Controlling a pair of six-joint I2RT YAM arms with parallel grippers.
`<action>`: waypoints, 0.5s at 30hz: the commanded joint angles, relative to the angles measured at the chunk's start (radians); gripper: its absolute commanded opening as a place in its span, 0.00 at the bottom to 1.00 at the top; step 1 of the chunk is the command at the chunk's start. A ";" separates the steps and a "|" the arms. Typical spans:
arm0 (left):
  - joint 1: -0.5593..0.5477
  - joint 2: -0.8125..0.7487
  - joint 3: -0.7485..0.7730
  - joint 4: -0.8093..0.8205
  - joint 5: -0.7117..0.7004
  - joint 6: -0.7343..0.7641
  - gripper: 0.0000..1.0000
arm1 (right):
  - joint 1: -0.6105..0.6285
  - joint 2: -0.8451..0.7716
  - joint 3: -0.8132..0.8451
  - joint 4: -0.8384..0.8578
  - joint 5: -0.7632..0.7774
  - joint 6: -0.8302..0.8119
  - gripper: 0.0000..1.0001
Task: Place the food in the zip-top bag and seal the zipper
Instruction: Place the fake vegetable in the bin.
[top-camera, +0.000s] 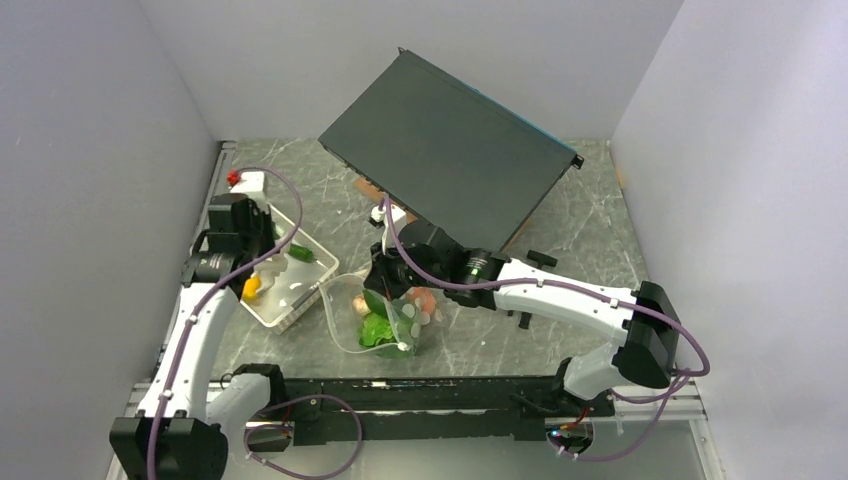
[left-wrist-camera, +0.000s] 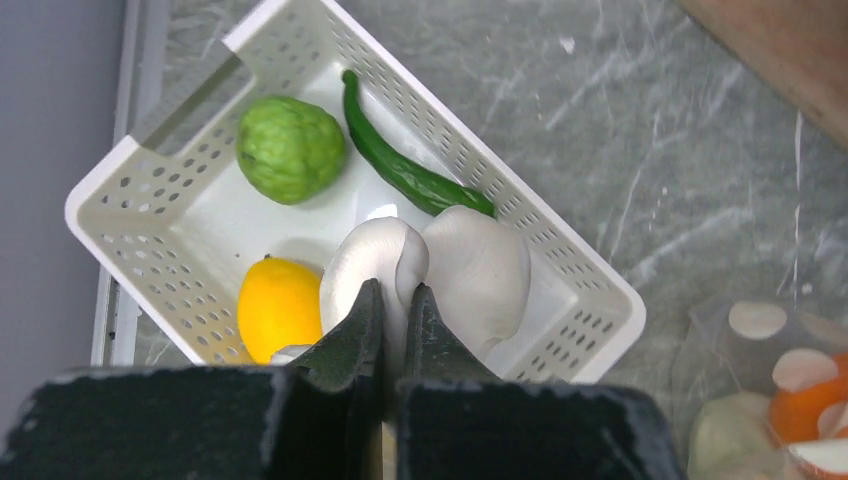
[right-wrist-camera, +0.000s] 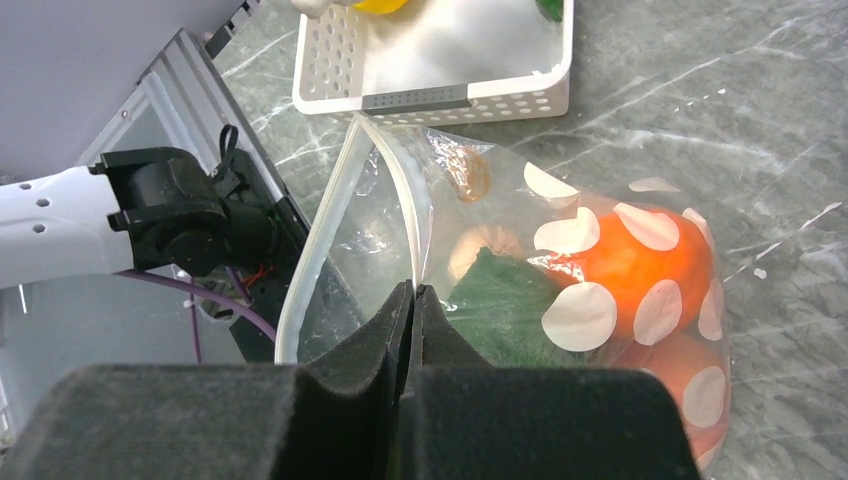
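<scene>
Mushrooms (left-wrist-camera: 478, 272) pinched by left fingers (left-wrist-camera: 350, 340) are partly hidden behind them.

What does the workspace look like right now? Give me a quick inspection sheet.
Surface: grey marbled table.
Job's things: zip-top bag open, orange and lettuce inside; lemon, green fruit, green chili pepper in white basket.
Clutter: dark flat panel tilted at the back.
Grippers: left gripper shut on mushrooms; right gripper shut on the bag's mouth edge.
Cables: purple cables along both arms.
Surroundings: plain pale walls.
</scene>
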 joint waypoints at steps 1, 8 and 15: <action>0.124 -0.027 -0.021 0.140 0.088 -0.047 0.00 | 0.005 0.000 0.047 0.034 0.013 0.005 0.00; 0.281 0.070 0.032 0.158 0.232 -0.080 0.04 | 0.006 -0.003 0.024 0.079 0.013 -0.002 0.00; 0.341 0.203 0.069 0.167 0.421 -0.119 0.10 | 0.006 0.020 0.030 0.114 -0.019 -0.021 0.00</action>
